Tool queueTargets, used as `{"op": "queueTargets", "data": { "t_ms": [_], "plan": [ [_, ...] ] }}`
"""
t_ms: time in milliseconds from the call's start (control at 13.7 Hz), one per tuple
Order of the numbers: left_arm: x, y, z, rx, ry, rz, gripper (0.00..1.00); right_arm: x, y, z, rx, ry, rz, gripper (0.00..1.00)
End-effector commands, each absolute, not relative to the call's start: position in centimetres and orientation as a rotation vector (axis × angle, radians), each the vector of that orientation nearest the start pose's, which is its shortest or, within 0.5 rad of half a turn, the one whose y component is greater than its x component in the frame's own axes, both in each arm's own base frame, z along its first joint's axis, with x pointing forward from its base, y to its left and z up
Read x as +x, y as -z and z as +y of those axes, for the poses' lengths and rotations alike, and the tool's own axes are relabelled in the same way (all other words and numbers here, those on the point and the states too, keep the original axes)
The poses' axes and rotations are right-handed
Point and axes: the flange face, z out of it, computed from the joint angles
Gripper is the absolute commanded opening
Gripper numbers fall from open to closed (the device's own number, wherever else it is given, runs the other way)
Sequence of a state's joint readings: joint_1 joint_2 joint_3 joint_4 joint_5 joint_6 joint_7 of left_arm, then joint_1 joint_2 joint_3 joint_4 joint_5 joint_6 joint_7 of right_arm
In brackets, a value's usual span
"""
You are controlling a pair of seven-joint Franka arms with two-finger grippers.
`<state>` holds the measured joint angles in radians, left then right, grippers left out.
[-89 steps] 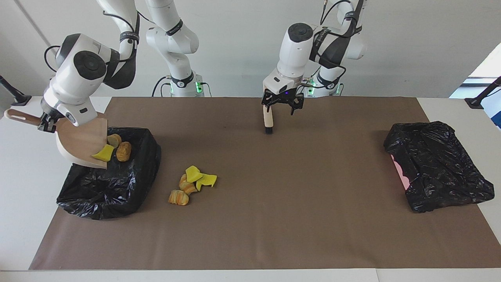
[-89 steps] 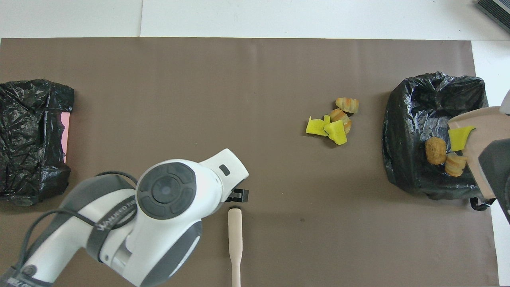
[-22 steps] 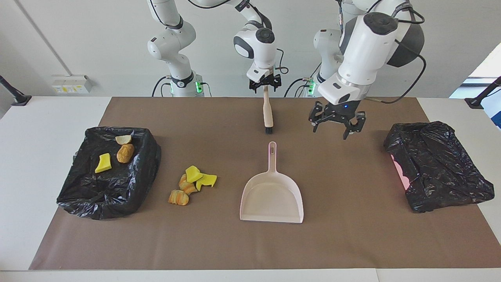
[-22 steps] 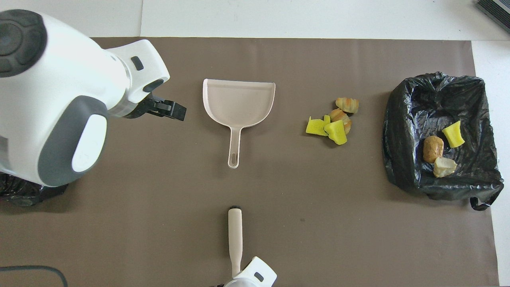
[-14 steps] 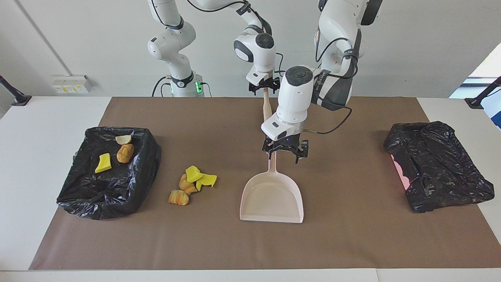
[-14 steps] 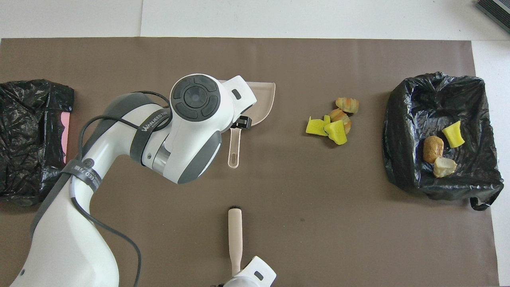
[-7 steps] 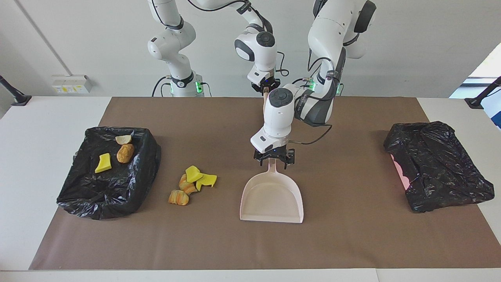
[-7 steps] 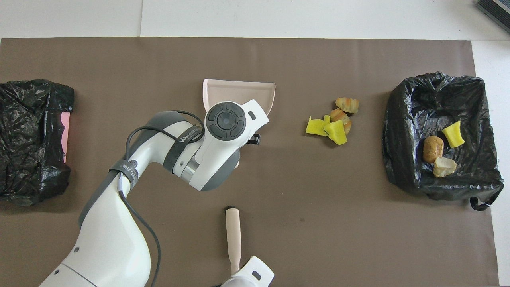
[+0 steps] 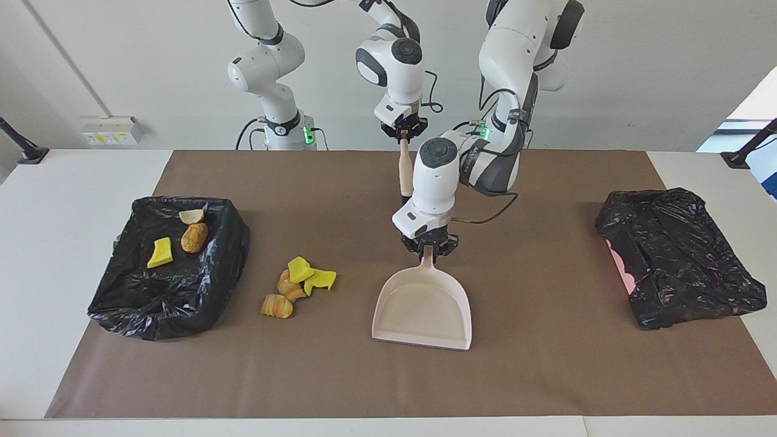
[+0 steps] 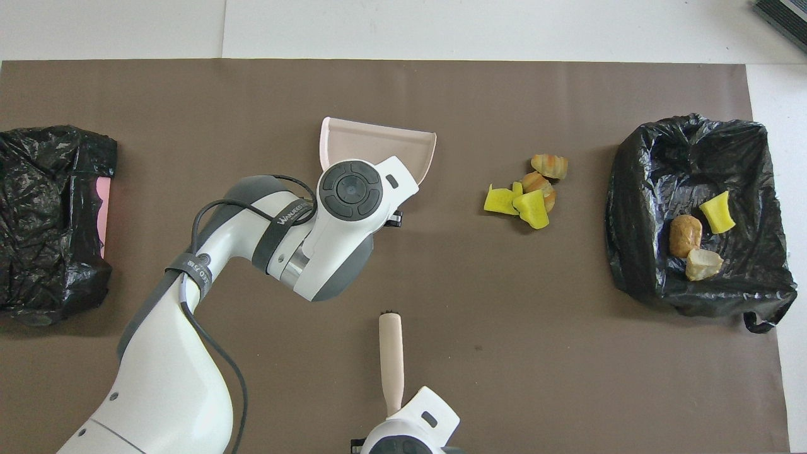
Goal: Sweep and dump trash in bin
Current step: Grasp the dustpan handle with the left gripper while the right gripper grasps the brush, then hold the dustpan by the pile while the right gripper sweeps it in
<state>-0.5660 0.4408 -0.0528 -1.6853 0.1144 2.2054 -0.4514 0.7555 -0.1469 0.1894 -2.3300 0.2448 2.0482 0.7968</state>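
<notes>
The pink dustpan [image 9: 424,311] lies mid-table, mouth away from the robots, and my left gripper [image 9: 429,249] is shut on its handle. In the overhead view the left arm covers that handle, so only the pan [image 10: 377,142] shows. My right gripper [image 9: 403,136] is shut on the top of the beige brush [image 9: 403,173], which hangs tilted over the mat; its bristle end shows beside the left arm. The trash [image 9: 296,284], yellow wedges and orange-brown lumps, sits between the dustpan and the black-lined bin [image 9: 200,285]. The overhead view also shows the brush [image 10: 391,359], trash [image 10: 526,192] and bin [image 10: 637,208].
Three scraps lie inside the bin: a yellow wedge [image 9: 160,252], a brown lump [image 9: 193,237] and a pale piece [image 9: 192,215]. A second crumpled black bag [image 9: 680,261] over something pink sits at the left arm's end. A brown mat [image 9: 546,376] covers the table.
My left gripper came down and closed on the dustpan handle, and the pan turned slightly. My right gripper closed on the brush and swung it a little toward the right arm's end.
</notes>
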Motion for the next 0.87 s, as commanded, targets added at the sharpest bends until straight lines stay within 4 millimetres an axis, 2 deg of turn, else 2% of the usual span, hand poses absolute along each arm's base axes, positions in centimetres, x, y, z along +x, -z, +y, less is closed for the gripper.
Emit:
{"op": "queueTargets", "data": {
  "t_ms": [0, 146, 437, 655, 801],
  "plan": [
    [55.6, -38.6, -36.9, -3.091, 0.237, 0.34, 0.0, 28.6, -40.5, 34.2, -3.125, -0.38, -0.083, 0.0],
    [55.5, -39.4, -36.5, -3.082, 0.231, 0.368, 0.0, 31.0, -41.0, 30.8, -3.152, -0.404, -0.105, 0.0],
    [55.4, -39.0, -35.5, -3.078, 0.141, 0.426, 0.0, 36.9, -40.9, 23.2, -3.241, -0.368, -0.116, 0.0],
    [54.9, -38.7, -34.8, -2.909, 0.034, 1.004, 0.0, 41.8, -41.0, 19.2, -3.339, -0.326, -0.176, 0.0],
    [54.9, -38.6, -33.8, -2.812, -0.027, 1.23, 0.0, 45.3, -41.7, 16.9, -3.385, -0.342, -0.215, 0.0]
  ]
}}
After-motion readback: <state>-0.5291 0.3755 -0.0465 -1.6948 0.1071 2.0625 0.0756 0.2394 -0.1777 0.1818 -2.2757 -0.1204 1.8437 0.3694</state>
